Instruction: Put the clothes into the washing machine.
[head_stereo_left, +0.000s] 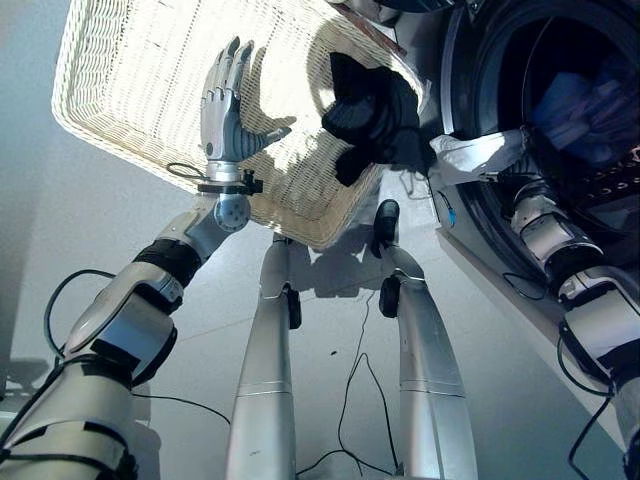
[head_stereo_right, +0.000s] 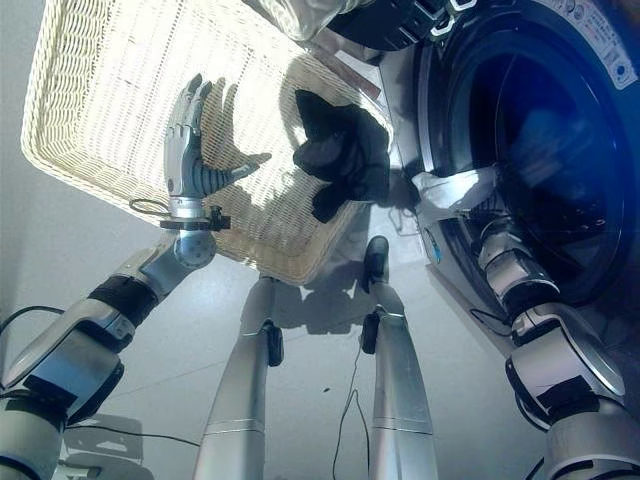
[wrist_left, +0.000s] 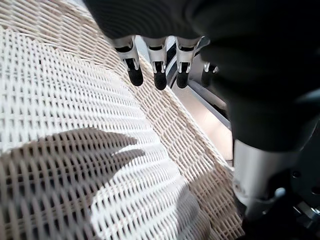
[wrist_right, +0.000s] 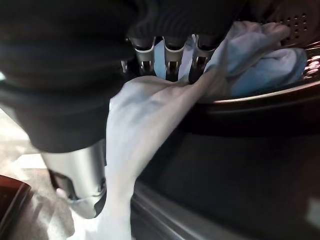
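Note:
A white wicker basket (head_stereo_left: 130, 60) lies on the floor at the upper left. A black garment (head_stereo_left: 375, 110) is bunched over its right rim, beside the washing machine. My left hand (head_stereo_left: 225, 110) hovers open above the basket's bottom, its straight fingers (wrist_left: 159, 70) clear of the weave. My right hand (wrist_right: 170, 52) reaches into the machine's round opening (head_stereo_left: 460, 60), fingers open against a pale cloth (wrist_right: 145, 125). That cloth (head_stereo_left: 480, 152) hangs out over the drum's lower rim. More bluish clothes (head_stereo_left: 590, 110) lie inside the drum.
The washing machine's dark front (head_stereo_right: 560, 150) fills the right side, close to the basket's right corner. Grey floor (head_stereo_left: 120, 220) stretches to the left and below the basket.

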